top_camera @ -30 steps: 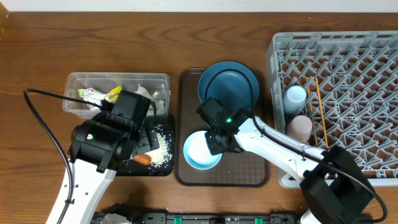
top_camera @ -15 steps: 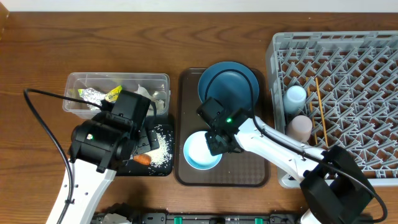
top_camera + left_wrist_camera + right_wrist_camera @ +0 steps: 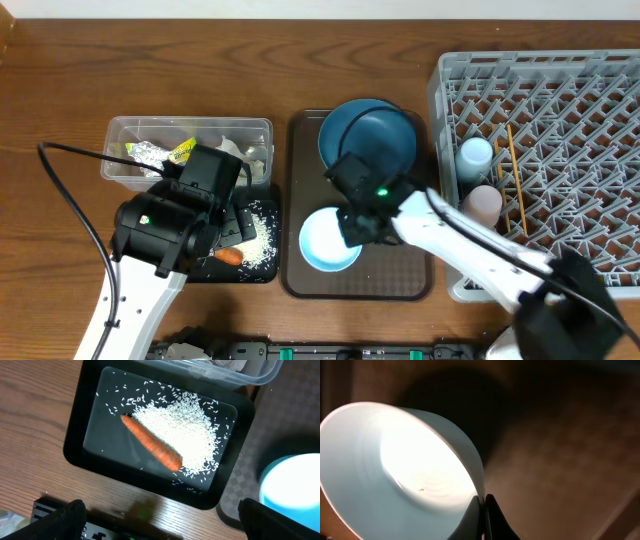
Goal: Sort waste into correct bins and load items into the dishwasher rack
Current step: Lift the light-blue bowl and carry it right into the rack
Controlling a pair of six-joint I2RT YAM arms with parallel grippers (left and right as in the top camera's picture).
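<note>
My right gripper [image 3: 483, 502] is shut on the rim of the white bowl [image 3: 395, 475], one finger inside and one outside. From overhead the bowl [image 3: 328, 242] sits over the front of the brown serving tray [image 3: 400, 278]. The blue plate [image 3: 368, 135] lies behind it on the same tray. My left gripper [image 3: 160, 515] stands wide open and holds nothing, above the near edge of the black tray [image 3: 97, 430]. In that tray lie the orange carrot [image 3: 152, 450] and scattered rice [image 3: 192, 435]. The clear tub [image 3: 130, 135] holds tissues and the foil wrapper [image 3: 165, 152].
The grey dishwasher rack [image 3: 570, 90] fills the right side. A light blue cup [image 3: 475, 155], a pink cup [image 3: 483, 205] and wooden chopsticks [image 3: 515, 175] stand in its left part. A black cable [image 3: 70, 195] loops over the wood at left.
My right arm and the bowl have shifted slightly to the right, and the arm now looks motion-blurred. The left arm has not moved.
</note>
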